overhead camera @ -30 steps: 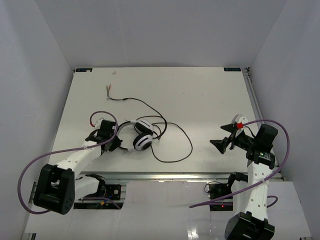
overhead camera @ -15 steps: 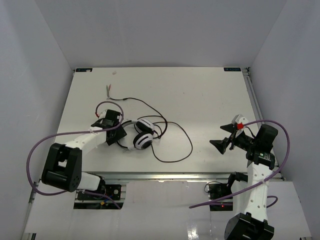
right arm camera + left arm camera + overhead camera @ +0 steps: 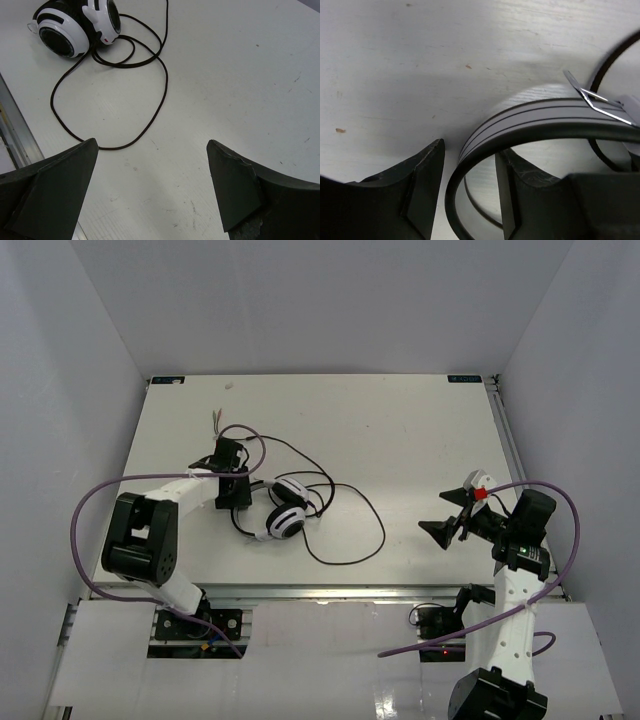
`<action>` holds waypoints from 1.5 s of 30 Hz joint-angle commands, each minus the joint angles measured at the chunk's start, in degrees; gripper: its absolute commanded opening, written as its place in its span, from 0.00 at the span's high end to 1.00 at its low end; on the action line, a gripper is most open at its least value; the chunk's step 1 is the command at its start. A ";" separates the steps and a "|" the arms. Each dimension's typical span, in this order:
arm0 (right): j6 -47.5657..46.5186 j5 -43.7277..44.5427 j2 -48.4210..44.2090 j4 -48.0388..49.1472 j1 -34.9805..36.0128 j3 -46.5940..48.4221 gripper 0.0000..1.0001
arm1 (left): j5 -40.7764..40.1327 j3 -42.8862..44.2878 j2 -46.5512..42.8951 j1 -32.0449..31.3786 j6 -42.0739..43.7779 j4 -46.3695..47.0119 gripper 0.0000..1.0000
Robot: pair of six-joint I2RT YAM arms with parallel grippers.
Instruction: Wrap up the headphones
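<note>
While the right claw (image 3: 151, 147) is held open and empty, well apart, the headband (image 3: 545, 117) of the headphones (image 3: 285, 510) is straddled crosswise, not yet pinched, by the nearer left claw (image 3: 470, 150), its jaws parted.

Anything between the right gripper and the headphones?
Nothing visible but their cable. Bare table lies between the open right gripper and the headphones, and their own cable loops across that stretch.
</note>
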 commanded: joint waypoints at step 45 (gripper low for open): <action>13.90 2.41 39.39 37.19 39.69 29.13 0.10 | 24.73 27.73 -29.23 1.27 -11.32 -18.40 1.00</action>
